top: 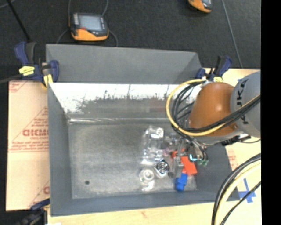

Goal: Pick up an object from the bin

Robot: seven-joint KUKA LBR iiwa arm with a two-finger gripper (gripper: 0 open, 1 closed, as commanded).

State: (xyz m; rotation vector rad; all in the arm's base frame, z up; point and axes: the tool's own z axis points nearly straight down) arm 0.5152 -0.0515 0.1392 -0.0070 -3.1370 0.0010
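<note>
Where hand (177, 154) hangs, orange blk (189, 167) sits just beside.

— Where's the heap (152, 159)?
— In the bin (105, 154), right of middle, toward the near wall.
— And the hand (181, 157)?
— Over the heap's right edge; a block (189, 167) lies just before it.

Bright; seemingly overhead glare whitens the bin (114, 99) wall.

Orange-and-grey screened device (89, 26) on dark floor (145, 26), second device (199, 4) farther right
</note>
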